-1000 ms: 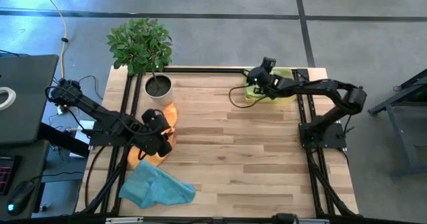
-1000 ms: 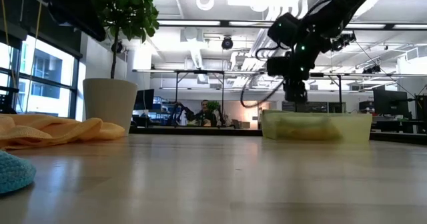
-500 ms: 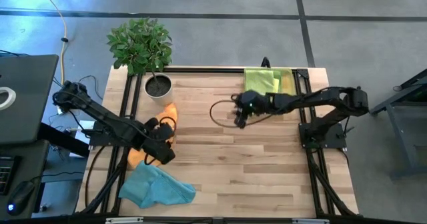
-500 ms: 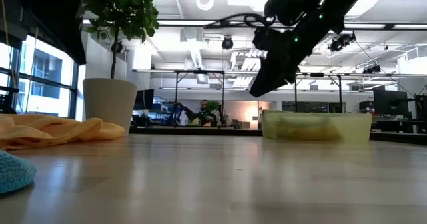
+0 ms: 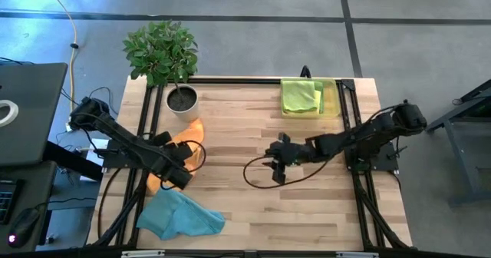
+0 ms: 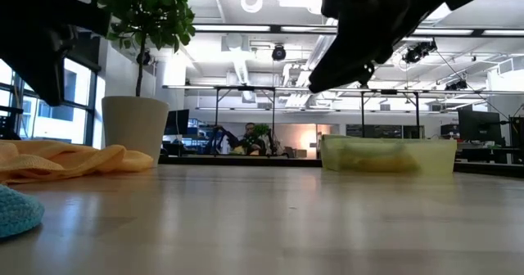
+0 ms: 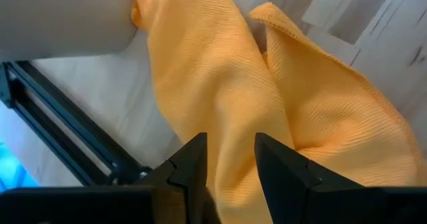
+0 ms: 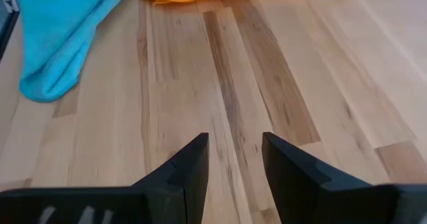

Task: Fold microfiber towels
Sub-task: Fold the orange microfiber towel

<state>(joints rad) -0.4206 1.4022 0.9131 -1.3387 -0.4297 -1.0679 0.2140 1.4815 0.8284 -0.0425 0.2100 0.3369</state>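
An orange towel [image 5: 189,133] lies crumpled at the table's left, next to the plant pot; it also shows in the low view [image 6: 65,160]. My left gripper [image 5: 178,167] is open right over it, its fingers on either side of a ridge of the cloth [image 7: 230,151]. A light blue towel [image 5: 180,216] lies bunched at the near left corner. Lime green towels [image 5: 301,97] lie folded in the yellow tray [image 5: 337,98] at the far right. My right gripper [image 5: 271,155] is open and empty above mid-table, pointing toward the left [image 8: 235,159]. My left gripper comes at the orange towel from above, a raised fold [image 7: 220,117] of it showing in the gap between the open fingers. I cannot tell whether the fingers touch the cloth.
A potted plant [image 5: 182,98] stands at the far left, right behind the orange towel. A black cable loop [image 5: 259,173] hangs from my right arm over the bare wood in the middle. Black frame rails run along the table's left and right sides.
My right gripper has left the tray and gone toward the near edge and the left, out to mid-table; the green towels stay folded in the tray. My left gripper has shifted a little toward the near edge over the orange towel.
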